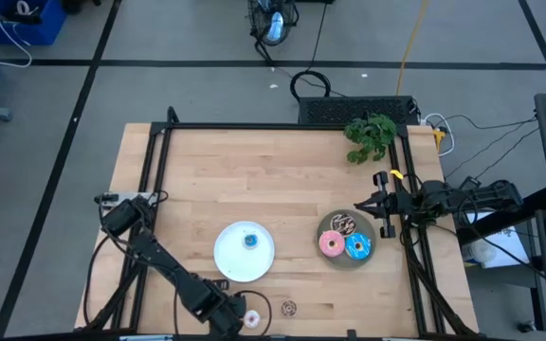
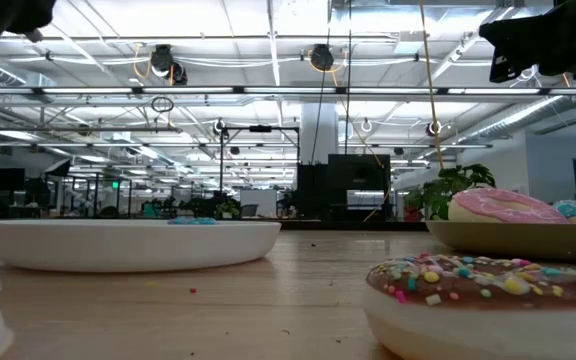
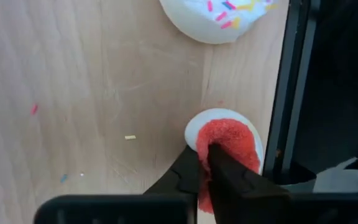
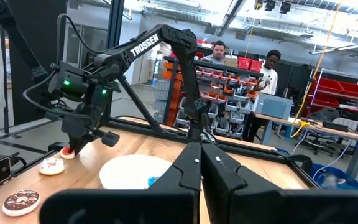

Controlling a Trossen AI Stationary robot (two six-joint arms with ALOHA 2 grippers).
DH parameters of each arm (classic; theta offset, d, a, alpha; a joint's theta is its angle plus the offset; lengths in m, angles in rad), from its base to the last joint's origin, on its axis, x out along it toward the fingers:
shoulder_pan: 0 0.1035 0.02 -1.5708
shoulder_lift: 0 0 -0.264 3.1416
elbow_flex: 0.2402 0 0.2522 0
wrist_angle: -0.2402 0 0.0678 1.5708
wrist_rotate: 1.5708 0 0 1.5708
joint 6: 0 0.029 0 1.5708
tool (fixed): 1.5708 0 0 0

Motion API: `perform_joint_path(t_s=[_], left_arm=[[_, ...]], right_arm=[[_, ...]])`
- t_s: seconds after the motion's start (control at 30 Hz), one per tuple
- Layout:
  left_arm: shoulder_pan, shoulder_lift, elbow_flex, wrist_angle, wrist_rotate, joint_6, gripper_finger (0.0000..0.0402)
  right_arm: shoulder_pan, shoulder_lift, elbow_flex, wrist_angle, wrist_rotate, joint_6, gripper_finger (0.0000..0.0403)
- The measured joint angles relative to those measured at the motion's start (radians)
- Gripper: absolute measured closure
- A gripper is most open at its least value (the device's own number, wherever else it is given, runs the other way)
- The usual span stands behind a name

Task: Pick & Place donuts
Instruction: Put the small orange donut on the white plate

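Note:
My left gripper (image 3: 205, 163) is at the table's near edge, pointing steeply down and shut on the red mini donut (image 3: 227, 138); the arm hides this donut in the high view. Next to it lie the white mini donut (image 1: 252, 319) and the brown mini donut (image 1: 289, 308), both flat on the wood. A blue mini donut (image 1: 251, 241) lies on the white plate (image 1: 230, 260). The pink (image 1: 331, 244), blue (image 1: 357, 248) and chocolate (image 1: 342, 224) donuts lie on the grey plate (image 1: 322, 227). My right gripper (image 4: 201, 158) is shut and hovers at the table's right edge. My left gripper pinches the red mini donut's ring (image 3: 213, 142) between its two fingers, coming from above and pointing steeply down. One finger (image 3: 232, 177) covers part of the donut, so the exact place of contact is hidden. The donut lies flat on the wood.
A black frame rail (image 3: 291, 93) runs along the table's near edge right beside the red donut. A green plant (image 1: 372, 135) sits at the far right corner. Bare wood lies between the two plates and across the far half of the table.

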Motion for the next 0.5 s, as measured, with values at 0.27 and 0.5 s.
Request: perform_joint_path(t_s=[0.27, 0.5], left_arm=[[0.031, -0.158, 0.020, -0.129, -0.080, 0.072, 0.0393], [0.029, -0.354, 0.102, -0.346, -0.280, 0.078, 0.0380]], right_arm=[[0.000, 0.000, 0.000, 0.000, 0.000, 0.000, 0.0403], [0.000, 0.000, 0.000, 0.000, 0.000, 0.000, 0.0403]])
